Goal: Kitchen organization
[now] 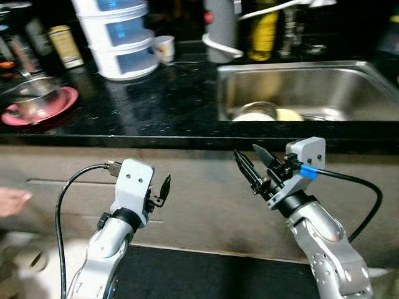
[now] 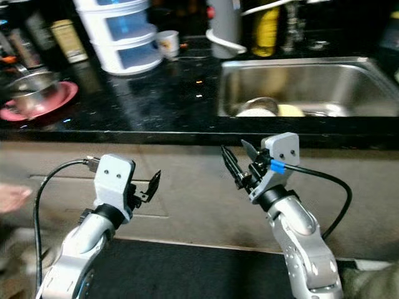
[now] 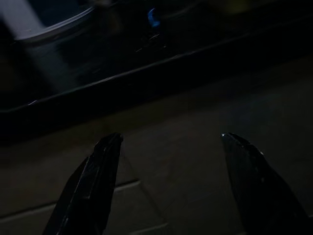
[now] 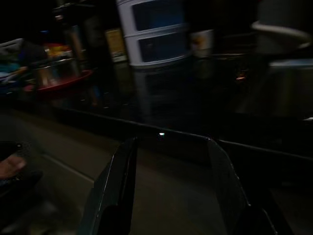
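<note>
We take the steel sink [image 1: 374, 81] as our landmark, set into the black table [image 1: 162, 106]. Our right claw [image 1: 254, 163] hangs in the air below the sink's front edge, in front of the cabinet face [image 1: 206, 199], its two black fingers spread apart and holding nothing. Our left claw [image 1: 162, 190] hovers lower and well to the left of the sink, also in front of the cabinet; its fingers [image 3: 95, 176] stand wide apart and empty in the dark wrist view.

Inside the sink lie a pale dish [image 1: 254, 116] and something yellowish [image 1: 288, 114] just beside it. Behind the sink's left corner stands a grey jug [image 1: 219, 28] with a white band, and a yellow bottle [image 1: 263, 31] is behind the sink's back rim. Left of the sink, at the back of the table, we see a white stack of drawers [image 1: 121, 37] with blue fronts, a small cup [image 1: 164, 47] just beside it, and a tin [image 1: 65, 45] further left. Far to the left of the sink a steel bowl [image 1: 31, 98] sits on a pink plate [image 1: 65, 99]. A person's hand [image 1: 11, 200] shows at the far left, below the table edge.
</note>
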You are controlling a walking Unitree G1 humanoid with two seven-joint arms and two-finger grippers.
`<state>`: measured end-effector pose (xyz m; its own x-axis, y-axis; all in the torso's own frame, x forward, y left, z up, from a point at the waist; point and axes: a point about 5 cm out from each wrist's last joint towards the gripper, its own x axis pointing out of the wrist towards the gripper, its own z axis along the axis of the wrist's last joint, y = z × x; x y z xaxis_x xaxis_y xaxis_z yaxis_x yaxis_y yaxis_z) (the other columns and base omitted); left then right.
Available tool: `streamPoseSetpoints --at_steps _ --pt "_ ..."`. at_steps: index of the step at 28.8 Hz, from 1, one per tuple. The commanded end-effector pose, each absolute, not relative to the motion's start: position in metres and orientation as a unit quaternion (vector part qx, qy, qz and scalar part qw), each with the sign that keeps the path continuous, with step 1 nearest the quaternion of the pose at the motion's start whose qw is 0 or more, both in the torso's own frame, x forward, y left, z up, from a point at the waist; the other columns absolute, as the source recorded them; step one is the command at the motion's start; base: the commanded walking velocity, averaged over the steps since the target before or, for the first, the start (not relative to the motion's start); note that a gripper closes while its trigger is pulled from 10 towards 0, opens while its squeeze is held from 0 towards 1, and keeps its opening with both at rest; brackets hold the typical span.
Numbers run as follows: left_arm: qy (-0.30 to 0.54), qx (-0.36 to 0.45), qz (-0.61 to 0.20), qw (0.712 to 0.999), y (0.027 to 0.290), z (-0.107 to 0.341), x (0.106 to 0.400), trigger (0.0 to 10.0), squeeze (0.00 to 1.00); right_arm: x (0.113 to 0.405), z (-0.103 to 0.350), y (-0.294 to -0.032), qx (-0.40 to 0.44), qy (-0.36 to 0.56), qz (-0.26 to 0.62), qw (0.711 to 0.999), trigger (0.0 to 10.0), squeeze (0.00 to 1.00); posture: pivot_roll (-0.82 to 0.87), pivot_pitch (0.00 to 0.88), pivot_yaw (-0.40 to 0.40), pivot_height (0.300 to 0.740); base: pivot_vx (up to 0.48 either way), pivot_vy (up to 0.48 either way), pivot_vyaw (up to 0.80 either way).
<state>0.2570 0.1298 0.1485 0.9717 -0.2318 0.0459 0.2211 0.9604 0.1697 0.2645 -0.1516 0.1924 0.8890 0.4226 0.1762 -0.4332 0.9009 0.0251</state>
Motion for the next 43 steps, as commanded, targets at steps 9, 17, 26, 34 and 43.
streamPoseSetpoints --at_steps 9,17,26,34,43 --pt "-0.033 0.097 -0.134 0.986 0.121 0.144 0.255 10.0 0.0 0.262 0.191 -0.139 0.048 -0.085 0.25 0.963 10.0 0.0 -0.07 0.0 0.059 0.74 0.0 0.0 0.8" --pt "-0.034 0.092 -0.142 0.985 0.118 0.145 0.254 10.0 0.0 0.262 0.191 -0.139 0.05 -0.085 0.252 0.963 10.0 0.0 -0.07 0.0 0.059 0.74 0.0 0.0 0.79" --pt "-0.036 0.092 -0.149 0.984 0.116 0.145 0.255 10.0 0.0 0.264 0.19 -0.14 0.05 -0.082 0.243 0.965 10.0 0.0 -0.07 0.0 0.061 0.74 0.0 0.0 0.42" --pt "-0.041 0.09 -0.156 0.983 0.115 0.147 0.254 10.0 0.0 0.265 0.19 -0.14 0.053 -0.083 0.24 0.966 10.0 0.0 -0.07 0.0 0.058 0.74 0.0 0.0 0.0" --pt "-0.052 0.09 -0.163 0.981 0.113 0.15 0.254 10.0 0.0 0.268 0.194 -0.138 0.058 -0.092 0.245 0.963 10.0 0.0 -0.07 0.0 0.057 0.74 0.201 0.0 0.0"
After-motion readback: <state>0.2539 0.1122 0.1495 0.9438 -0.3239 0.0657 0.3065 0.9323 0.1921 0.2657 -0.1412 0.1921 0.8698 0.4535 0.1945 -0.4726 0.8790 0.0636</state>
